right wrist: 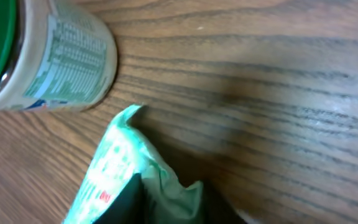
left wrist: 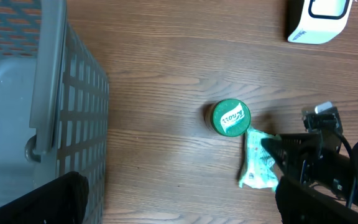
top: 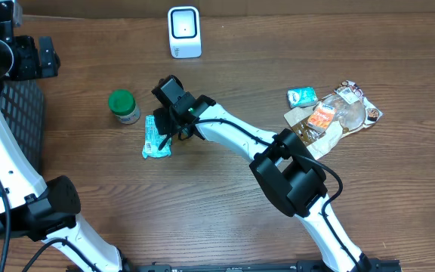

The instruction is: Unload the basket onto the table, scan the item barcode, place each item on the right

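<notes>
Closest in the right wrist view, the right claw (right wrist: 166,208) is clamped on a packet (right wrist: 114,162). Its two dark fingers pinch one edge at the bottom of the frame, and the thin mint-green film wrinkles up between them. The packet is flat and oblong with crimped ends. In the overhead view it lies on the table (top: 225,219) a little left of the centre. The table is brown wood with a long straight grain.

Just beside the free end of the packet stands a small round jar (top: 124,106), apart from it. It has a smooth green lid and a pale printed label around its side.

At the left edge is a grey plastic basket (left wrist: 73,106) with a grid wall and rounded rim. The left claw (top: 49,57) hangs over it in the upper left, its fingers spread wide with nothing between them.

At the right lies a loose heap of shiny crinkled wrappers (top: 331,115). Farthest, at the top centre, stands a white boxy scanner (top: 184,32) with rounded corners.
</notes>
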`<move>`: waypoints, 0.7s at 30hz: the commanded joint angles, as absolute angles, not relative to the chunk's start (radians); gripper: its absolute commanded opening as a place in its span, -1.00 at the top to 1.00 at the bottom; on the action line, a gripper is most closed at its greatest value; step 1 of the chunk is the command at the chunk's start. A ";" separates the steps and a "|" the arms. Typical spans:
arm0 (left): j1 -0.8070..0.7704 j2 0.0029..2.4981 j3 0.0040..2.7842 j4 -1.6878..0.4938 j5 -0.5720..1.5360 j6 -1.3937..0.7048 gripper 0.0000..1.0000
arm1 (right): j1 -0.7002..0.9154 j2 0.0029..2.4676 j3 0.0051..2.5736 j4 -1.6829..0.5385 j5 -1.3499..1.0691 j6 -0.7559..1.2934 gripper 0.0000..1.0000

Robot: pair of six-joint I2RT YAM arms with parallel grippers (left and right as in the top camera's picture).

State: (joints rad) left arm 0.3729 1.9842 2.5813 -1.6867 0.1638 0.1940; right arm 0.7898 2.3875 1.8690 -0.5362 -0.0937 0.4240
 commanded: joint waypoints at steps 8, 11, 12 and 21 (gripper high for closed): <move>0.372 1.982 2.585 -1.687 0.175 0.202 -0.99 | 0.713 2.352 1.888 -0.709 -0.091 0.418 0.92; 0.372 1.982 2.585 -1.687 0.175 0.202 -0.99 | 0.681 2.302 1.917 -0.832 -0.098 0.418 0.92; 0.372 1.982 2.585 -1.687 0.175 0.202 -0.99 | 0.672 2.281 1.922 -0.883 -0.108 0.422 0.92; 0.372 1.982 2.585 -1.687 0.175 0.202 -0.99 | 0.644 2.195 1.922 -1.261 -0.133 0.426 0.36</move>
